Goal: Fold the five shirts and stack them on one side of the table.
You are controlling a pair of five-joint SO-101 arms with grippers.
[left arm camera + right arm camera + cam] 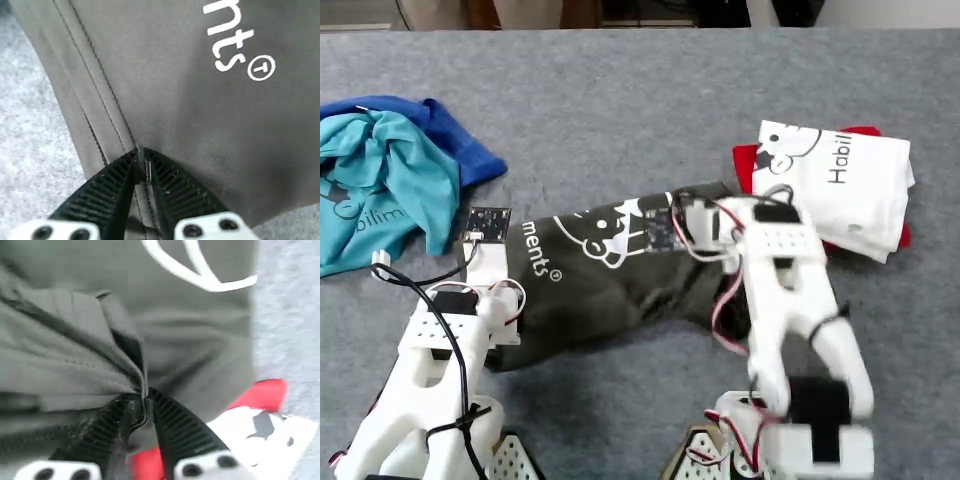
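A dark olive shirt (610,280) with white print lies spread across the middle of the grey table (620,100). My left gripper (141,167) is shut on its hemmed edge (100,115) at the shirt's left end, by the left arm (470,300). My right gripper (145,402) is shut on a bunched fold of the olive shirt (75,355) at its right end, under the right arm (770,260). A folded white shirt (845,190) lies on a folded red shirt (748,160) at the right. A teal shirt (390,190) and a blue shirt (455,140) lie crumpled at the left.
The table's far strip is bare grey felt. The folded stack, white shirt (260,435) over red shirt (255,395), sits close beside the right gripper. The arm bases (620,450) stand at the near edge.
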